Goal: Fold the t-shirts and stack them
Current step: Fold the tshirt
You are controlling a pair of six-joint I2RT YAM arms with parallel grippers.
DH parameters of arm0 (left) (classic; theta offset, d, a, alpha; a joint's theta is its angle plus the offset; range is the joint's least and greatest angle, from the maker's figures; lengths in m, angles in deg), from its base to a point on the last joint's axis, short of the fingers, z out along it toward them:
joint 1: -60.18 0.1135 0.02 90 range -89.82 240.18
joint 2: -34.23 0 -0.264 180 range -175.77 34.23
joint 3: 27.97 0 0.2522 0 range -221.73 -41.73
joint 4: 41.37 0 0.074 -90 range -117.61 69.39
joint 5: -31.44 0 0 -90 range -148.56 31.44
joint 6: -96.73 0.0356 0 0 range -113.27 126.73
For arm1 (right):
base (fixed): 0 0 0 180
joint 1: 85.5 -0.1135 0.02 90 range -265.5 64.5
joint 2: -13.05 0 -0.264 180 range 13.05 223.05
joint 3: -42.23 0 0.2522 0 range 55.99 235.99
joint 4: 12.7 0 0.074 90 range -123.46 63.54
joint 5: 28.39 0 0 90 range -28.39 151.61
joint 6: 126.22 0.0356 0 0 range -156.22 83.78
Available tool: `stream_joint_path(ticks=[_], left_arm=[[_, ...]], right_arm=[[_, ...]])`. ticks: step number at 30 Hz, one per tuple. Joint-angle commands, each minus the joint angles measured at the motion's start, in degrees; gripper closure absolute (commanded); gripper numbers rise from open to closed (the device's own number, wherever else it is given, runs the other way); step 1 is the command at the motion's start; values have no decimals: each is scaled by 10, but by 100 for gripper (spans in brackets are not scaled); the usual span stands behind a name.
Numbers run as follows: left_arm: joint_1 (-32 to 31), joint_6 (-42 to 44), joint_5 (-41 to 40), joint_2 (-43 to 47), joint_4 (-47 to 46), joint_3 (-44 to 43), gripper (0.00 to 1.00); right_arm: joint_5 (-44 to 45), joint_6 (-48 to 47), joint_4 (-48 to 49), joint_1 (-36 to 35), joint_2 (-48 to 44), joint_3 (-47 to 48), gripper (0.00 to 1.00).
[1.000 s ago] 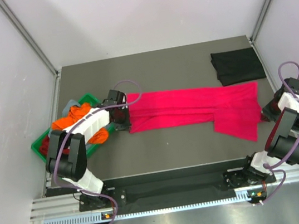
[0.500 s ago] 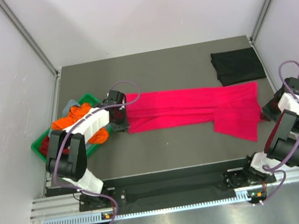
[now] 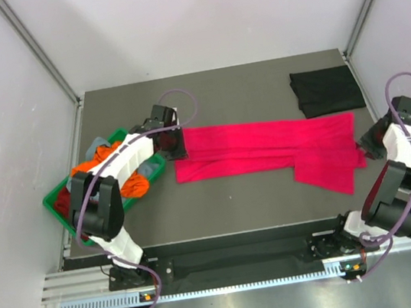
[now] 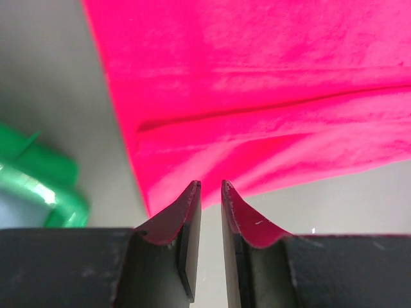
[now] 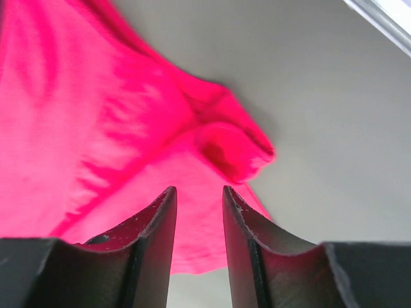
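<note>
Left claw [image 4: 210, 192]: jaws slightly apart, empty; pink tee [image 3: 251, 147] starts just ahead. Right claw [image 5: 198, 192]: wider gap, empty, over its other end. You've got it stretched flat on the desk [image 3: 220, 97] between them, likely for folding.

Top camera looks down on the table [image 3: 236, 203]; wrist cameras closely face the pink-red t-shirt [image 3: 266, 145].

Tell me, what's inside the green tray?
An orange t-shirt, a dark red t-shirt and a bit of a grey-blue t-shirt are bunched in the green tray. The left arm reaches across it, so whatever lies beneath the arm and the clothes is hidden.
</note>
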State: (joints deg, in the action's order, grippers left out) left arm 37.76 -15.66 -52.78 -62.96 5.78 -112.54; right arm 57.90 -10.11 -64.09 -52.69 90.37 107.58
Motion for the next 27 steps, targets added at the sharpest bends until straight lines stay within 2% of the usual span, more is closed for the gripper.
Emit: stream_joint_path(ticks=[1, 5, 6, 8, 9, 10, 11, 14, 23, 27], left_arm=[[-2, -1, 34, -31, -28, -24, 76], [-2, -2, 43, -69, -34, -37, 79], [-2, -2, 44, -74, -39, -38, 79], [-2, 0, 41, -89, -44, -42, 80], [-2, 1, 40, -94, -43, -44, 79], [-2, 2, 36, -104, -44, -49, 80], [-2, 2, 31, -108, -43, -50, 80], [-1, 2, 13, -122, -41, -61, 80], [-1, -2, -24, -166, -26, -108, 80], [-1, -3, -41, -170, -28, -112, 80]], right_arm=[[15, 18, -10, -41, -28, 49, 65], [18, 23, -8, -136, -34, 64, 71], [15, 27, -6, -191, -33, 61, 78], [17, 38, 6, -247, -35, 54, 85], [19, 52, 11, -300, -34, 48, 93], [21, 59, 16, -324, -31, 39, 95], [26, 65, 23, -381, -26, 36, 97], [58, 84, 13, -451, -2, 39, 100], [71, 119, 50, -531, 63, 39, 100], [82, 120, 65, -536, 86, 34, 100]])
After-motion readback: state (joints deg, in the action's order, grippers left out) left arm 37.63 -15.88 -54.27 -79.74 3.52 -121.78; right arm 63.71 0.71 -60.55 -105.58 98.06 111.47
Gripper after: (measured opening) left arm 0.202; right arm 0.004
